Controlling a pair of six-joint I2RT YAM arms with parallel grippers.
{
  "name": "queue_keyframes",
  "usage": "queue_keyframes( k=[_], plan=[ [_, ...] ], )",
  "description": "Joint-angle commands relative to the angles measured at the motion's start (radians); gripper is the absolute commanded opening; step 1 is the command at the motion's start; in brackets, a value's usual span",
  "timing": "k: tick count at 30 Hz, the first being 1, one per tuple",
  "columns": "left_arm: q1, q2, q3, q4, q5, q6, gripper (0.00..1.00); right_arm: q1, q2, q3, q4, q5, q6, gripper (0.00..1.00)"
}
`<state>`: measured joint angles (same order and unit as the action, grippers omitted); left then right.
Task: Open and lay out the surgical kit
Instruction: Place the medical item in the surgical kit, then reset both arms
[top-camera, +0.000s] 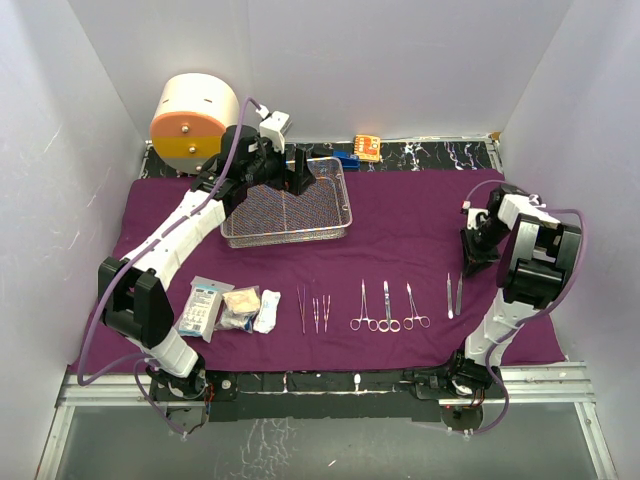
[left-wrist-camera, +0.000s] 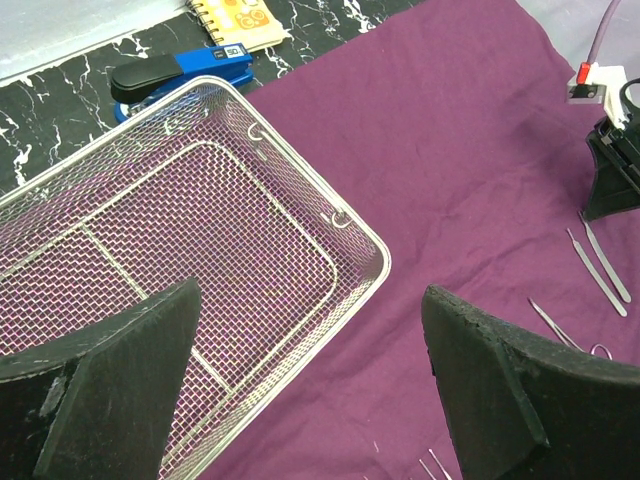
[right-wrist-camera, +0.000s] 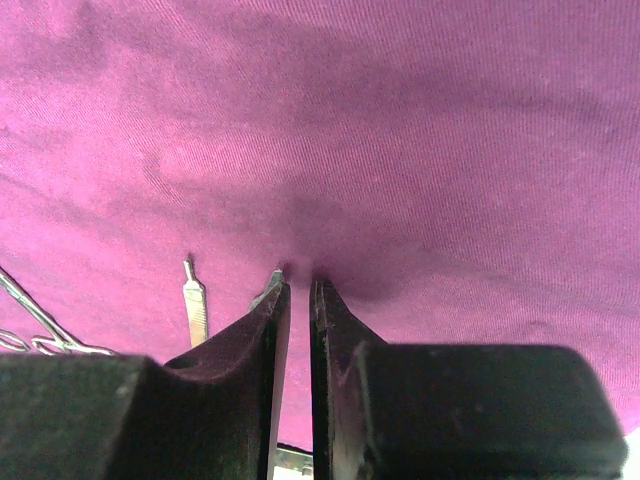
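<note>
Right wrist: probable scalpel (right-wrist-camera: 195, 305) just beside end effector (right-wrist-camera: 298, 285).

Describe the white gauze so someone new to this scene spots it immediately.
Start at the purple cloth and follow its near edge to the cluster of soft supplies left of the steel instruments. The gauze is that cluster's rightmost piece: plain white, unlike the printed packet and tan bundle beside it.

bright, even light; my right end effector (right-wrist-camera: 298, 285) casts a soft dark shadow on the purple cloth (right-wrist-camera: 420, 120) just ahead of its tip.
</note>
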<state>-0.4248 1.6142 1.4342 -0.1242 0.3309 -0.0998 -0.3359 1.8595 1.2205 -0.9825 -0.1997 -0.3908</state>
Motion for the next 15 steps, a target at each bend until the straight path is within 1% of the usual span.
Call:
queue_keyframes(
  k=[1, 15],
  plan=[
    [0.000, -0.057, -0.017, 0.021, 0.017, 0.011, 0.91, 0.012, 0.001, 0.019, 0.036, 0.015, -0.001, 0.14],
    [0.003, -0.058, -0.019, 0.020, 0.014, 0.011, 0.91, 0.038, -0.002, 0.013, 0.038, 0.019, 0.006, 0.13]
  ],
)
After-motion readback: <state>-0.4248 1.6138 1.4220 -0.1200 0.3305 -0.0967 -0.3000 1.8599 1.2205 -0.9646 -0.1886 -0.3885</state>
